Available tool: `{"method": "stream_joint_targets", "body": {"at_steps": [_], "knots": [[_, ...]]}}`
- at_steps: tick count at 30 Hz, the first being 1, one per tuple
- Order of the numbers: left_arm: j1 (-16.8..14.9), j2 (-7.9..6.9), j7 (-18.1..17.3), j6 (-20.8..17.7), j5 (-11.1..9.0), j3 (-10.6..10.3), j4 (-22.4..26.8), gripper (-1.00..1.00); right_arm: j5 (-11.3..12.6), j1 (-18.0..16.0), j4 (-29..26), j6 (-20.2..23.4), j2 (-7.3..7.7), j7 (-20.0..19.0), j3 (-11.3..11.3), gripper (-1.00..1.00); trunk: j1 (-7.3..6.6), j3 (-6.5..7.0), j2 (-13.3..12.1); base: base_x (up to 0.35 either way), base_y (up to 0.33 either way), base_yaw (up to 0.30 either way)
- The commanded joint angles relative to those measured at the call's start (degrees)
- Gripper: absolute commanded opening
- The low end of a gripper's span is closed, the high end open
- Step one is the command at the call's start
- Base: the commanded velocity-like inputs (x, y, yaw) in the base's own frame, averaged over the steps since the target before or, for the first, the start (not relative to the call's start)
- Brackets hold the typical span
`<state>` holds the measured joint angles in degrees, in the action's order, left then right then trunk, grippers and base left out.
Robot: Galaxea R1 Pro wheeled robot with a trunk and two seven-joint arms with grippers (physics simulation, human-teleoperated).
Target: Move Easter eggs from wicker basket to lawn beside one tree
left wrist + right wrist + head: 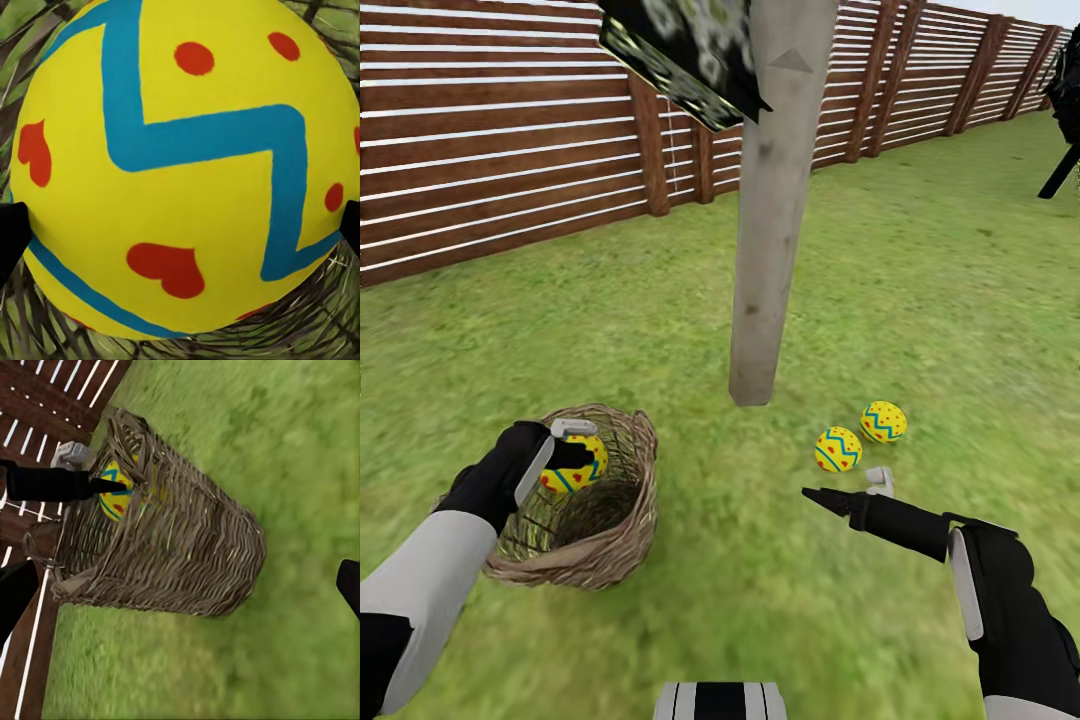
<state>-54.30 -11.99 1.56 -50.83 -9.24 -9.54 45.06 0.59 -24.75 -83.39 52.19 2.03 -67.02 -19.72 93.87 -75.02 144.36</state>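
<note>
My left gripper [574,452] is shut on a yellow Easter egg [578,467] with red dots and blue zigzags, held just inside the opening of the wicker basket [645,480]. In the left wrist view the egg [187,172] sits between both fingertips [11,232]. Two more eggs [838,449] [883,421] lie on the lawn [920,280] right of the pale tree trunk [770,250]. My right gripper [853,489] hovers open just in front of them, holding nothing. The right wrist view looks sideways at the basket [180,555] and the held egg [118,491].
A brown slat fence [490,150] runs along the back and left. Dark foliage [680,50] hangs beside the trunk. An all-black tree [1065,120] stands far right. Open grass lies around the trunk and basket.
</note>
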Motion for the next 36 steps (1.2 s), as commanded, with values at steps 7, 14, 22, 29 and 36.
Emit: {"method": "stream_joint_targets", "body": {"at_steps": [7, 14, 22, 29, 36], "knots": [[-0.02, 0.27, 0.20, -5.17, -0.51, -0.05, 0.51, -1.00, 0.04, -0.03, -0.08, 0.46, -0.06, 0.07, 0.12, 1.00, -0.19, 1.51, -0.08, 0.000, 0.000, 0.000], [-0.04, 0.38, 0.20, -8.16, -0.44, 0.03, 0.52, -1.00, 0.11, -0.03, -0.06, 0.48, -0.01, 0.13, -0.16, 1.00, -0.37, 3.06, -0.17, 0.000, 0.000, 0.000], [-0.10, 0.47, 0.37, -9.17, -0.35, 0.04, 0.11, -1.00, 0.09, -0.04, -0.10, 0.61, -0.03, 0.14, -0.23, 1.00, -0.57, 4.84, -0.28, 0.000, 0.000, 0.000], [-0.11, 0.55, 0.37, -9.17, -0.33, 0.04, 0.05, -1.00, 0.11, -0.03, -0.10, 0.72, -0.06, 0.15, -0.26, 1.00, -0.75, 6.39, -0.37, -0.001, 0.000, 0.000], [-0.11, 0.56, 0.37, -9.17, -0.26, 0.00, 0.19, -1.00, 0.12, -0.03, -0.10, 0.72, -0.08, 0.14, -0.23, 1.00, -0.93, 7.94, -0.47, -0.069, 0.000, 0.000]]}}
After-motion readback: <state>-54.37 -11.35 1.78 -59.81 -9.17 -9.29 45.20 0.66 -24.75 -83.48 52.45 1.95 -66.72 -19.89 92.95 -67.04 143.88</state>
